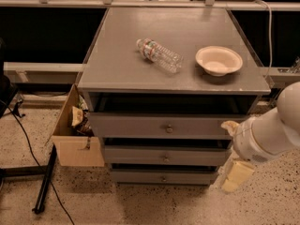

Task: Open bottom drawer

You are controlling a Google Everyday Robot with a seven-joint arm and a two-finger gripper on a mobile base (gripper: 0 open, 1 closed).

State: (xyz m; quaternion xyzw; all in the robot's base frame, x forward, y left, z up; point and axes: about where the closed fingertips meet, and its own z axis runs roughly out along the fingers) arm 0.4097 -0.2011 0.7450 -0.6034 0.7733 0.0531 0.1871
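The bottom drawer [140,176] is the lowest and slimmest grey front of the cabinet, with a small round knob [163,178] at its centre. It sits about flush under the middle drawer [136,155], with a dark gap above it. My gripper [233,151] hangs at the cabinet's right side, level with the middle drawer and to the right of the drawer fronts. One cream finger [229,126] is up by the top drawer [131,125] and the other [237,176] is down by the bottom drawer's right end. The fingers are apart and hold nothing.
A plastic water bottle [159,55] lies on the cabinet top [117,64] beside a cream bowl [218,60]. An open cardboard box [75,139] stands on the floor at the cabinet's left. A black stand leg [44,182] and cables lie at the far left.
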